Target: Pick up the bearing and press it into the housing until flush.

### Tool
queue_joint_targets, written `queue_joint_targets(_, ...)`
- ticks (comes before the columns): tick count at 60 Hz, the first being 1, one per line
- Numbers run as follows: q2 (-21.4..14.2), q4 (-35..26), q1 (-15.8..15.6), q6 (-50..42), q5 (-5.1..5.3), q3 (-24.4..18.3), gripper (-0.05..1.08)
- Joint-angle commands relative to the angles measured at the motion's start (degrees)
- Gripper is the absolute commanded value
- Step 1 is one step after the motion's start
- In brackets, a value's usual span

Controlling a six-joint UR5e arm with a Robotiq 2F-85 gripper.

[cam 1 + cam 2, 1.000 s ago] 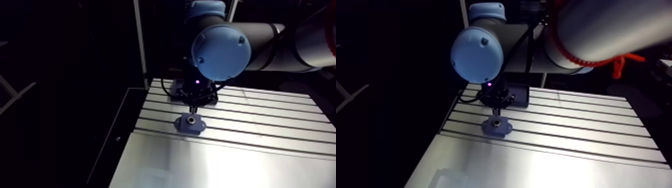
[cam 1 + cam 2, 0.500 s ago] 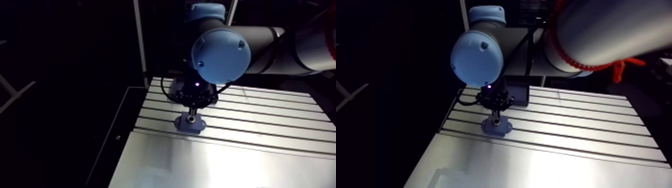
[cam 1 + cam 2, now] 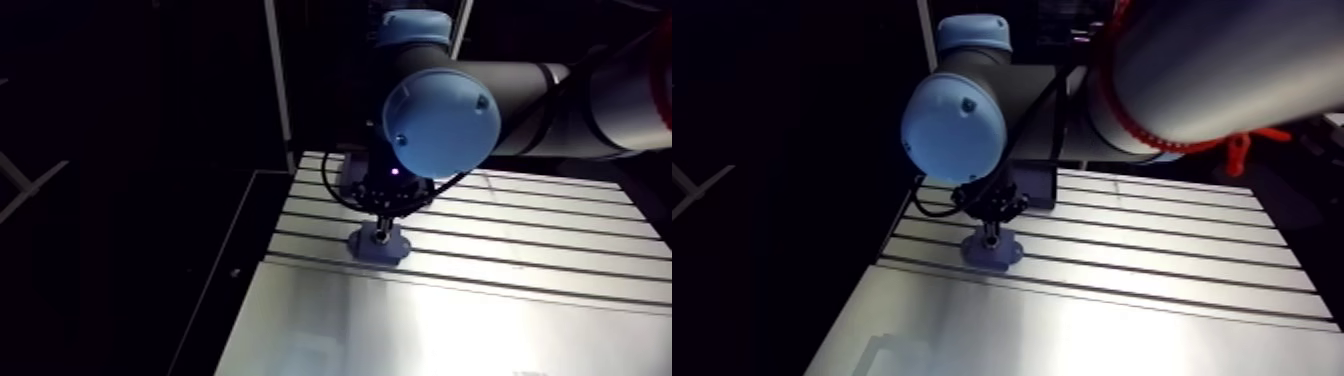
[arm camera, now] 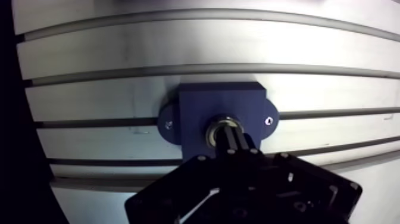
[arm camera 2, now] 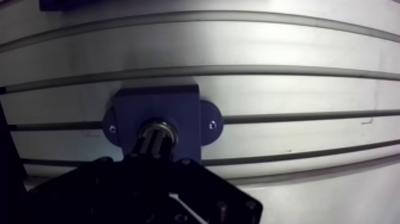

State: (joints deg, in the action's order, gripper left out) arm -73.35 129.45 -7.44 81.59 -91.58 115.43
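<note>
A dark blue housing (image 4: 199, 102) with two side ears lies on the slotted table (image 4: 107, 53). In its centre bore sits the metal ring of the bearing (image 4: 215, 127). My gripper (image 4: 231, 136) stands straight over it, fingers shut together into one dark column, their tips resting on the bearing. How deep the bearing sits is hidden by the fingers. In the arm view the gripper (image 3: 381, 233) reaches down to the housing (image 3: 378, 250) near the table's left side.
A dark rectangular block (image 3: 1038, 186) stands on the table just behind the housing. The table's left edge (image 3: 262, 262) runs close to the housing, with a dark drop beyond it. Open slotted surface (image 3: 540, 250) stretches to the right, with a smooth plain surface in front.
The gripper has come down from just above the housing until its tips meet the bearing in the bore. The arm view shifted slightly with the arm.
</note>
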Motion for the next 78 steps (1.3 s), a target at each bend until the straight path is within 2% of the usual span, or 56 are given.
queue_joint_targets(1,0.4,0.9,0.0,0.4,0.05,0.3,0.98)
queue_joint_targets(78,1.1,0.8,-0.2,1.4,0.49,0.5,0.98)
